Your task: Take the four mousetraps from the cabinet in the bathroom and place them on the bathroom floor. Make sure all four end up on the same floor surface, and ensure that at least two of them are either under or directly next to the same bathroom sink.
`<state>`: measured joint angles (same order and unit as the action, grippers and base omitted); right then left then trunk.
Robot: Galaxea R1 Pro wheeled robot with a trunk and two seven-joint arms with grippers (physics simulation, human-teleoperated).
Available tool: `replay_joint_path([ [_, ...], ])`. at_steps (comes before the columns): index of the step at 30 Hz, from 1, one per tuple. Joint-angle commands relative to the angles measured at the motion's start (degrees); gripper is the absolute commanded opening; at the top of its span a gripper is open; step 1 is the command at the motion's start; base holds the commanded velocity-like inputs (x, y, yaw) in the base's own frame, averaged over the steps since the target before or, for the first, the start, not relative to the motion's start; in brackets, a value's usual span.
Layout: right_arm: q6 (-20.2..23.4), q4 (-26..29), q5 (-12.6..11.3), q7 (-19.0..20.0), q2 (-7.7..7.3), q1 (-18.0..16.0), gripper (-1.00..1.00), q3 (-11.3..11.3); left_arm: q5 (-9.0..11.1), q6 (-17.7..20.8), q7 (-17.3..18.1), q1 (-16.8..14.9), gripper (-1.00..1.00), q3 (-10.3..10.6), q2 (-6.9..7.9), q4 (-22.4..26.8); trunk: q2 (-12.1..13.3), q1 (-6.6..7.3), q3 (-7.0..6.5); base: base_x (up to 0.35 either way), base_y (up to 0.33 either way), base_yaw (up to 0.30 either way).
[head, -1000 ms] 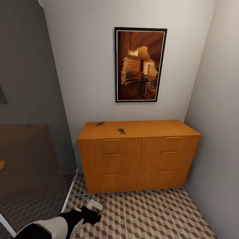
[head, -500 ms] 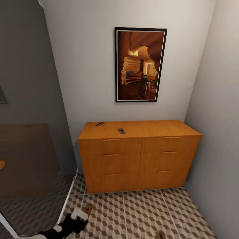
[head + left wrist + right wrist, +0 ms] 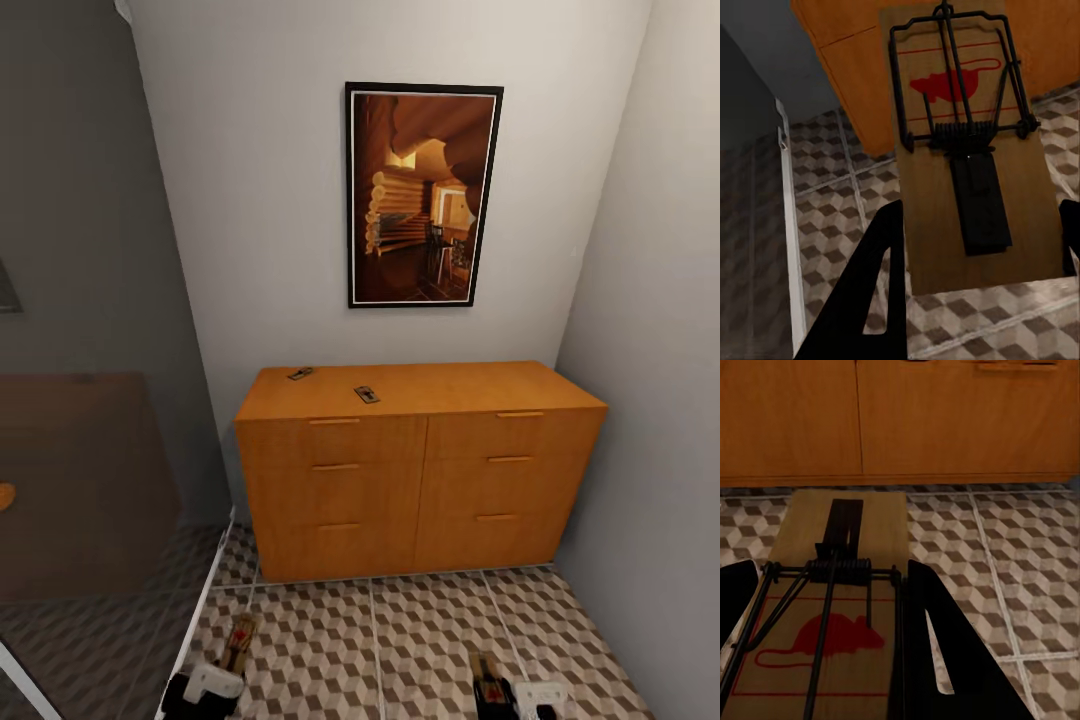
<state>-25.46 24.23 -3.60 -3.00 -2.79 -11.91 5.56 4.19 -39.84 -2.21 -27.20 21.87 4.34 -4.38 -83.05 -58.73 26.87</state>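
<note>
The orange-brown cabinet stands against the back wall, with two mousetraps lying on its top. At the bottom left of the head view my left gripper is shut on a third mousetrap, which points toward the cabinet, high above the cube-patterned bathroom floor. At the bottom right my right gripper is shut on another mousetrap. Each wrist view shows a wooden trap with a red mouse print between the black fingers.
A grey glass partition with a white bottom rail closes off the left side. A framed picture hangs above the cabinet. The right wall meets the cabinet's right end. Tiled floor stretches in front of the cabinet.
My left gripper has drawn back toward the picture's bottom edge, and its mousetrap now shows. My right gripper with its mousetrap has come into view at the bottom right.
</note>
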Motion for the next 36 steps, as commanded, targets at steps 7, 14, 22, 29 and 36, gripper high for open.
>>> replay_joint_path([
  [7,-4.0,0.6,-0.4,-0.2,-0.13,0.0,-1.0,0.5,0.3,-5.4,-7.2,2.7,-1.0,0.5,-0.78,-0.2,0.0,0.0,0.06,0.0,0.0,0.0],
  [14,-5.5,0.6,-0.4,-0.2,-0.21,0.0,-1.0,0.5,0.3,-5.9,-7.6,4.2,-1.0,0.5,-0.89,-0.2,0.0,0.0,0.06,0.0,0.0,0.0],
  [22,-5.5,0.6,-0.4,-0.3,-1.08,0.0,-1.0,0.5,0.3,-5.7,-7.6,4.6,-1.0,0.5,-0.95,-0.2,0.0,0.0,0.06,0.0,0.0,0.0],
  [29,-5.9,0.6,-0.5,-0.3,-1.14,0.0,-1.0,0.5,0.3,-5.5,-7.6,4.6,-1.0,0.5,-1.92,-0.1,0.0,0.0,0.06,0.0,0.0,0.0],
  [36,-6.6,0.6,-0.5,-0.3,-1.08,0.0,-1.0,0.6,0.3,-5.5,-7.7,4.6,-1.0,0.5,-2.14,-0.1,0.0,0.0,0.06,0.0,0.0,0.0],
])
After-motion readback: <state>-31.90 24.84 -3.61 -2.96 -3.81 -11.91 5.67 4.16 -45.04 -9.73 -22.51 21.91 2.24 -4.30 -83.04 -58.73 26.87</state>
